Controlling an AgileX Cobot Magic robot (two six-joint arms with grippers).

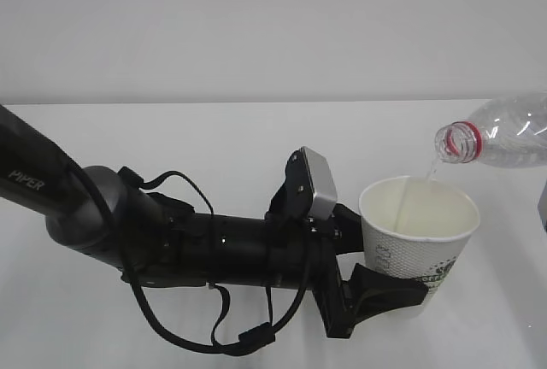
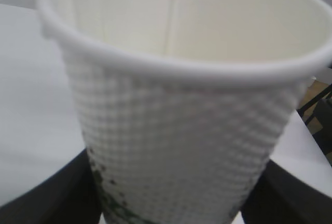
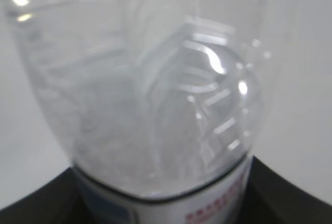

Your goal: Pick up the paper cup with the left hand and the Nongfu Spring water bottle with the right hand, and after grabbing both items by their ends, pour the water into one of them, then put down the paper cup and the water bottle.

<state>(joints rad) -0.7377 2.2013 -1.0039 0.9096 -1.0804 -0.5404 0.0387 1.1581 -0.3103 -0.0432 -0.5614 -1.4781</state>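
We hold the paper cup point(image 1: 417, 241) in the left hand point(image 1: 376, 288) and the Nongfu Spring water bottle point(image 1: 504, 134) in the right hand point(image 3: 166, 203) — the water point(image 1: 430, 168) streams into the cup; setting both down remains.

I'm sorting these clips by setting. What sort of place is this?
Probably a lab or test bench, not a kitchen: a bare white table against a plain white wall, with a PIPER-marked robot arm holding a paper cup under a tilted water bottle.

The small white tapered paper cup point(image 1: 418, 241) stands upright above the worktop point(image 1: 214, 147); the clear ribbed plastic bottle point(image 1: 504, 134) lies tilted above and right of it, mouth over the cup's rim.
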